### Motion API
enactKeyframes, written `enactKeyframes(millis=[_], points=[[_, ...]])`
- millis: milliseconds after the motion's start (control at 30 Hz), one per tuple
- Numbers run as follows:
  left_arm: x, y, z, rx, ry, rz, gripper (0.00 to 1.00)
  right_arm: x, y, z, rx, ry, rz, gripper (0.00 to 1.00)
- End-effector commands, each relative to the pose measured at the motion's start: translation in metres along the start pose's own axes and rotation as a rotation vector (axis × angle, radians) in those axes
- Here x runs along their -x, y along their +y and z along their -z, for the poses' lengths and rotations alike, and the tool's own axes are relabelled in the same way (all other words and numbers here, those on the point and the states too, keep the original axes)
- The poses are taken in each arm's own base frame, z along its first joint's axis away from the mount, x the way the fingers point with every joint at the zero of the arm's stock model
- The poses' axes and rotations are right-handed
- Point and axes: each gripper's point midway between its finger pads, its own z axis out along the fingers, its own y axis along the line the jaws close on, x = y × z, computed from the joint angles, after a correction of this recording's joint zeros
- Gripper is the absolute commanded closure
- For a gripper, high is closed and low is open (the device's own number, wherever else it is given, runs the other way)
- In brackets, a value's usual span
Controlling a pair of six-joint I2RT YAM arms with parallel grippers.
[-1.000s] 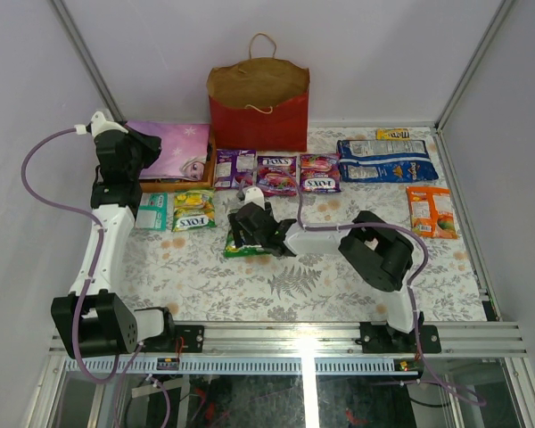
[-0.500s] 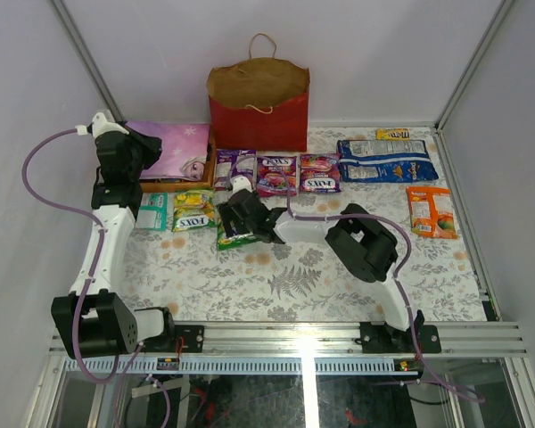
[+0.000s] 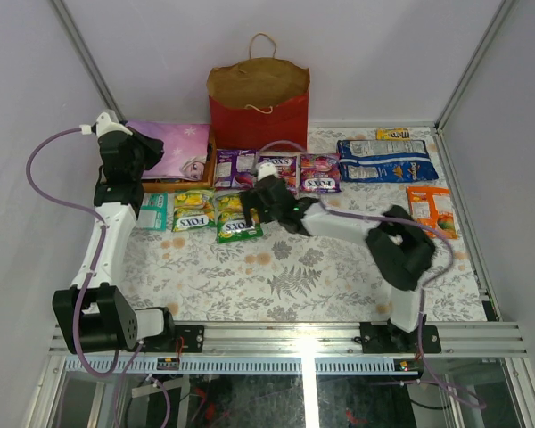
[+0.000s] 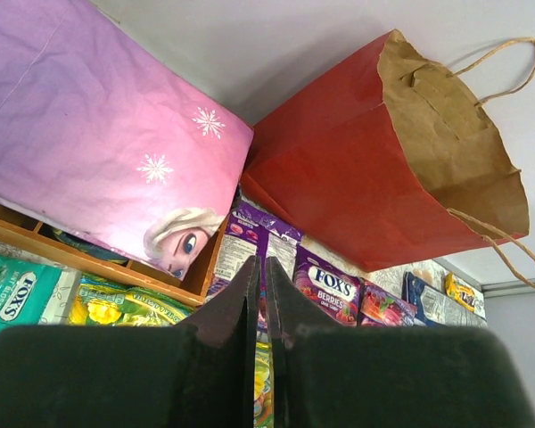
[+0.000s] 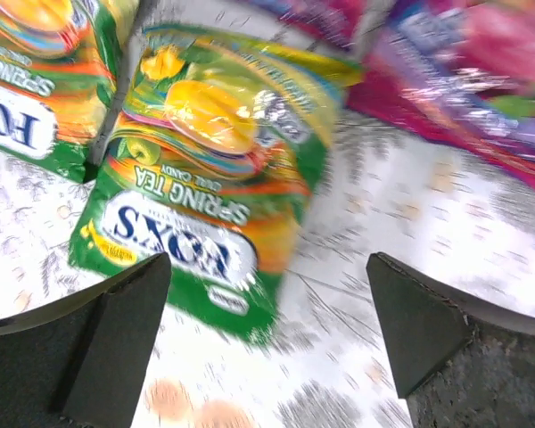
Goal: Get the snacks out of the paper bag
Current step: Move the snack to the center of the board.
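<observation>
The green candy bag [image 5: 205,187] is showing "FOX'S SPRING TEA OVAL CANDY"; the purple bag [image 4: 332,287] is showing "FOX'S BERRIES"; the teal packet [image 4: 13,294], "FOX'S".

snacks [image 3: 276,171], paper bag [image 3: 259,114] on floral table [image 3: 294,278]

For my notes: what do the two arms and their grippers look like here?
The left arm and right arm have white links between bulky black joint housings. A thin purple cable runs loosely along each. The left gripper and right gripper have dark, matte, wedge-shaped fingers. No markings are legible.
</observation>
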Motion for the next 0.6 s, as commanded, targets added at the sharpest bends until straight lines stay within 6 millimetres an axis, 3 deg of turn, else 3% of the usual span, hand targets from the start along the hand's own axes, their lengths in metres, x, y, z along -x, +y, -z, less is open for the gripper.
enactKeyframes(millis=[0, 67, 167, 333, 433, 567], points=[[0.007, -0.006, -0.002, -0.044, -0.026, -0.033, 0.96, 0.097, -0.074, 0.091, -0.036, -0.282, -0.177, 0.01], [0.004, -0.007, -0.003, -0.055, -0.017, -0.031, 0.96, 0.094, -0.141, 0.109, -0.134, -0.302, -0.294, 0.0], [0.0, -0.01, -0.007, -0.079, 0.0, -0.028, 0.96, 0.071, -0.236, 0.133, -0.336, -0.285, -0.452, 0.01], [-0.004, -0.014, -0.01, -0.106, 0.024, -0.067, 0.95, 0.026, -0.36, 0.186, -0.738, -0.264, -0.679, 0.01], [-0.007, -0.016, -0.012, -0.114, 0.037, -0.088, 0.94, -0.007, -0.411, 0.209, -0.849, -0.284, -0.857, 0.01], [-0.012, -0.015, -0.016, -0.113, 0.051, -0.106, 0.94, -0.052, -0.454, 0.232, -0.989, -0.281, -1.085, 0.01]])
